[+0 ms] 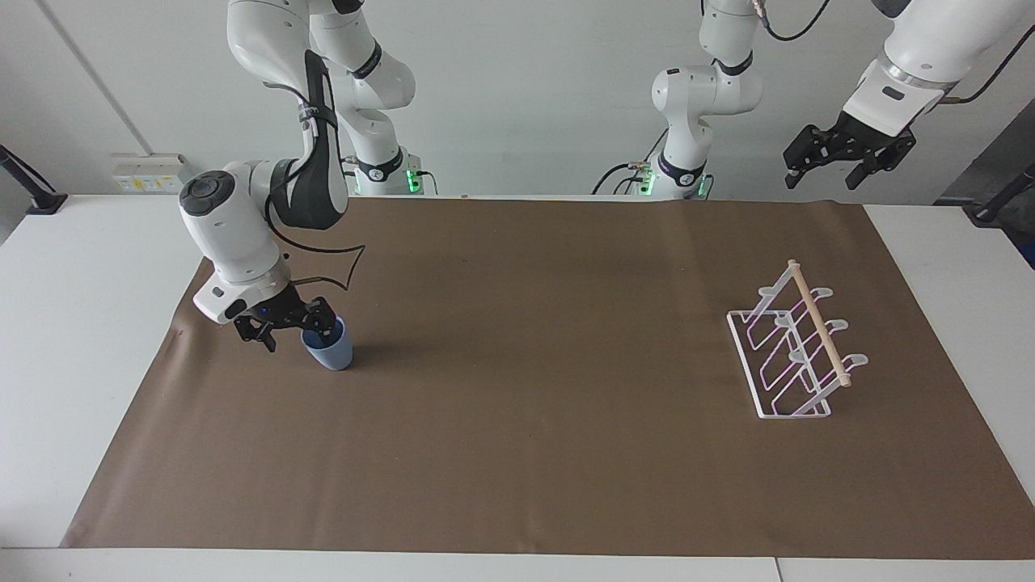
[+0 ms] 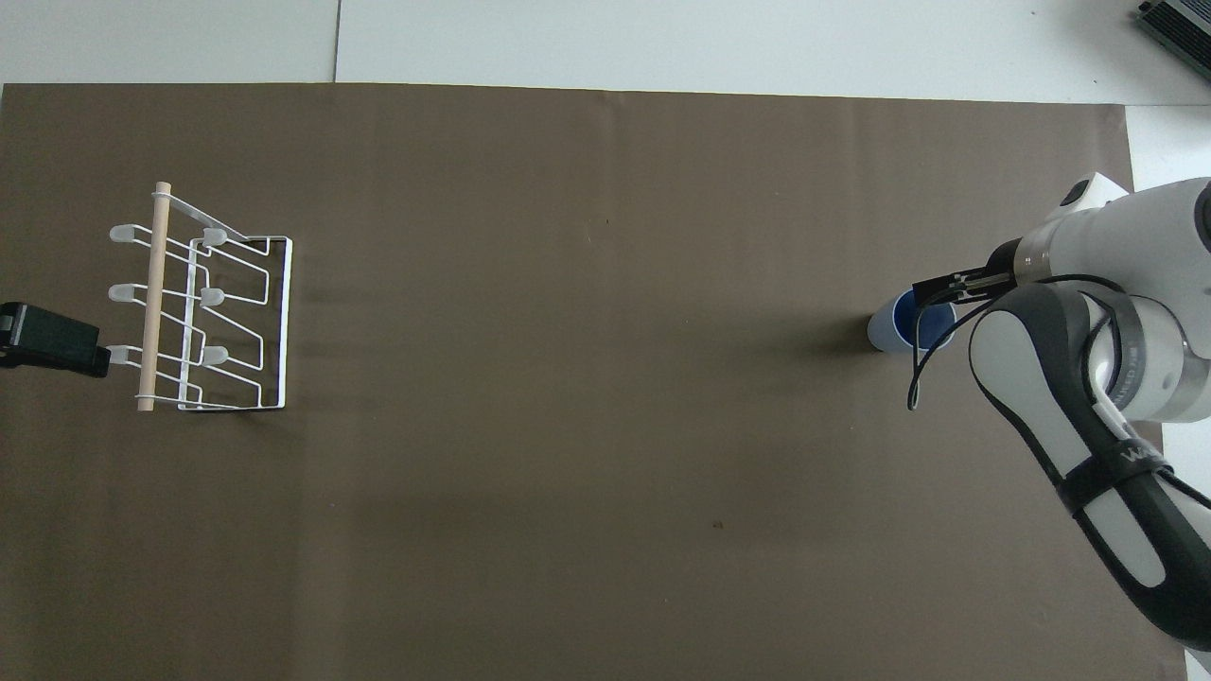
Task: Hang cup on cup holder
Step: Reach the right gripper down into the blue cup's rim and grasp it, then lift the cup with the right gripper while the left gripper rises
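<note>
Cup (image 1: 329,348) stands on brown paper (image 1: 534,388) over white table (image 1: 73,323), right end effector (image 1: 288,327) spread wide straddling its rim

1 cup (image 1: 330,349), 1 cup holder (image 1: 796,347) w/ 6 prongs, 2 arms, 1 brown mat (image 1: 534,388)

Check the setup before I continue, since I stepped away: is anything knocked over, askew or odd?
Nothing stands out. The cup stands upright on the mat, with the right end effector at its rim, and the cup holder sits squarely on its base.
</note>
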Action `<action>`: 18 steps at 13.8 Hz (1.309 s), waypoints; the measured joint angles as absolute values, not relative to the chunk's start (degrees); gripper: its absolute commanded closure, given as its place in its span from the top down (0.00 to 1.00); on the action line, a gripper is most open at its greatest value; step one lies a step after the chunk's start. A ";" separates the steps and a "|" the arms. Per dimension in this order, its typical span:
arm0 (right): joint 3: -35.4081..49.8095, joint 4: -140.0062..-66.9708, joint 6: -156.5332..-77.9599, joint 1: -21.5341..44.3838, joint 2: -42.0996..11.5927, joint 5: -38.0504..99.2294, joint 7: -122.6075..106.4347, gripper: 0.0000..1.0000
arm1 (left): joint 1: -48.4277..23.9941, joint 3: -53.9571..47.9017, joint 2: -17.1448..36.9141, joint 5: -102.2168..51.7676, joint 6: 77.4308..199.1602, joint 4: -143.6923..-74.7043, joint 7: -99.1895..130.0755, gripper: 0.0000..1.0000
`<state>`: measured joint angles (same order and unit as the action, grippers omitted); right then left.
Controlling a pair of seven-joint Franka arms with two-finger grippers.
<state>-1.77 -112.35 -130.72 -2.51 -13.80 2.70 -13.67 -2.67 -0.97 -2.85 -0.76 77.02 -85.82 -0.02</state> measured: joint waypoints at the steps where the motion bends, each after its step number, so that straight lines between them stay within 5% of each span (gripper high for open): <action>1: -1.78 -112.34 -130.72 -2.73 -14.05 2.70 -14.14 1.00 | -2.67 -0.97 -2.85 -0.76 77.02 -85.82 -0.02 1.00; 4: -1.76 -112.11 -130.14 -2.83 -14.08 2.77 -15.20 0.90 | -2.67 -0.97 -2.85 -0.76 77.02 -85.82 -0.02 1.00; 8: -1.57 -111.34 -128.40 -2.81 -14.02 2.97 -15.24 0.59 | -2.67 -0.97 -2.85 -0.76 77.02 -85.82 -0.02 1.00; 10: -1.49 -111.29 -128.06 -2.75 -14.01 3.68 -15.24 0.37 | -2.67 -0.97 -2.85 -0.76 77.01 -85.83 -0.02 1.00; 11: -1.48 -111.24 -128.05 -2.73 -14.00 4.21 -15.24 0.08 | -2.67 -0.97 -2.85 -0.76 77.01 -85.83 -0.02 1.00; 12: -1.48 -111.16 -127.92 -2.73 -13.99 4.44 -15.24 0.00 | -2.67 -0.97 -2.85 -0.76 77.01 -85.82 -0.02 1.00; 18: -1.48 -109.65 -124.85 -2.73 -13.70 7.04 -15.24 0.00 | -2.67 -0.97 -2.85 -0.76 77.01 -85.83 -0.02 1.00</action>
<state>-1.48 -109.65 -124.85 -2.73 -13.70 7.04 -15.24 -2.67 -0.97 -2.85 -0.76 77.01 -85.83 -0.02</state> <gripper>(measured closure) 0.956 0.000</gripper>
